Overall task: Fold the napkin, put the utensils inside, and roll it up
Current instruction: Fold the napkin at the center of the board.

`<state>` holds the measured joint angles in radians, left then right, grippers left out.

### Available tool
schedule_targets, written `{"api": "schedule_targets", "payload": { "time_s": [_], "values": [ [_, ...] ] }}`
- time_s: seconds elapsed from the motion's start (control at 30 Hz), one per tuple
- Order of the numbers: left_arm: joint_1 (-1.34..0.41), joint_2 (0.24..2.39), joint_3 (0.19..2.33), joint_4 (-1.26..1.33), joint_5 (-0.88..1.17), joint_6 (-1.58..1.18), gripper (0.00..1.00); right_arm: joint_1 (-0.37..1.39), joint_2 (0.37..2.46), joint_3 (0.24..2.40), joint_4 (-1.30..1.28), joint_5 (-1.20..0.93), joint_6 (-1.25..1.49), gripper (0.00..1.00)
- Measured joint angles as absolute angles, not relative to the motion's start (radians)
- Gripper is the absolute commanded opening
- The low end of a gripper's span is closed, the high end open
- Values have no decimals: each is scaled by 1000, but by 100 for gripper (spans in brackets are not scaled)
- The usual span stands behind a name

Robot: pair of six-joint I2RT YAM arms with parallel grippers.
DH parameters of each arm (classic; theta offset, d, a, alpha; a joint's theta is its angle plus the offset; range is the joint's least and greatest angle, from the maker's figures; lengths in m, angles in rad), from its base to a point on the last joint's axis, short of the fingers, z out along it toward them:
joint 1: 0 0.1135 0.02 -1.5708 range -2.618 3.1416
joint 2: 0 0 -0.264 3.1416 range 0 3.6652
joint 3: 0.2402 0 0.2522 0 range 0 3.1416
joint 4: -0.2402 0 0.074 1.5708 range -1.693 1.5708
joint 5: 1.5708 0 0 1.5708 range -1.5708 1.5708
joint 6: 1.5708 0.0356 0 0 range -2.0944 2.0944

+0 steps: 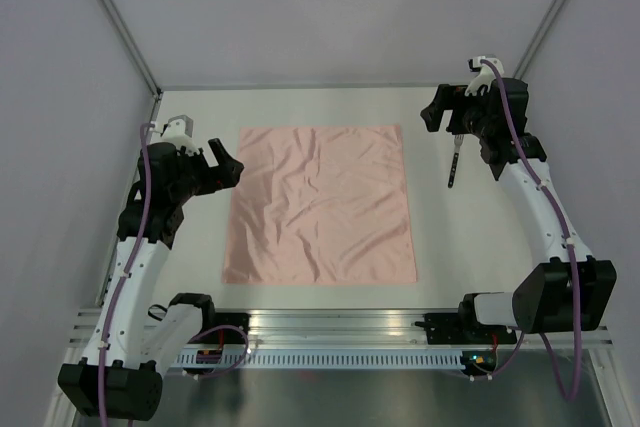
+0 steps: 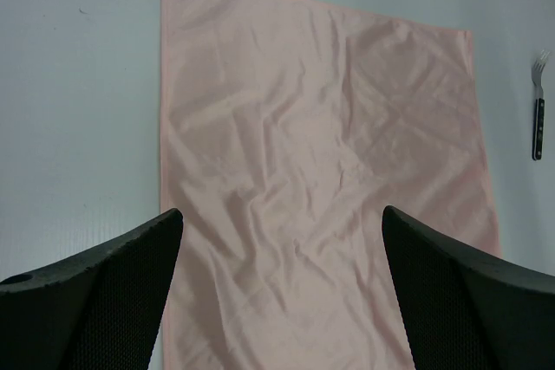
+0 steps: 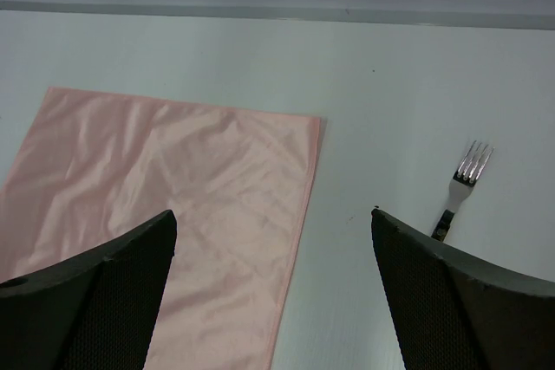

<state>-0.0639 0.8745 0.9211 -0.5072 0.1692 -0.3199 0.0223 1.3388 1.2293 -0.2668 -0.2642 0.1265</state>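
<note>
The napkin [image 1: 320, 205] is spread flat and unfolded on the middle of the white counter [image 1: 450, 247], between the two arms. The jaws of the left arm [image 1: 150, 217] are held wide open and empty near the napkin's left edge, toward its far corner. In the left wrist view the cloth is seen between the two dark jaw tips. The jaws of the right arm [image 1: 540, 197] are likewise wide open and grip nothing. They are placed beyond the napkin's far right corner, apart from the cloth.

A fork [image 1: 455, 162] is laid on the bare counter to the right of the napkin, not touching it, with its tines turned toward the far wall. It lies just beside the right jaws. In the right wrist view its dark handle is partly hidden behind one jaw, so its full length cannot be made out there.

The napkin is pale pink and shiny, roughly square, and crossed by soft wrinkles. Its edges are seen straight and its corners flat.
</note>
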Motion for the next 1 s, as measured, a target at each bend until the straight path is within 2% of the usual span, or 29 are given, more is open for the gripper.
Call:
{"api": "schedule_targets", "payload": {
  "time_s": [0.37,0.6,0.8,1.0],
  "values": [
    [-64,875,935,-508,194,-320,100,27,1330,1229,-267,-262,123,98],
    [-64,885,1079,-513,234,-329,100,99,1354,1234,-269,-283,119,97],
    [-64,921,1308,-517,253,-339,100,317,1472,1314,-292,-271,123,87],
    [-64,908,1416,-524,249,-340,100,684,1586,1381,-297,-200,91,76]
  ]
}}
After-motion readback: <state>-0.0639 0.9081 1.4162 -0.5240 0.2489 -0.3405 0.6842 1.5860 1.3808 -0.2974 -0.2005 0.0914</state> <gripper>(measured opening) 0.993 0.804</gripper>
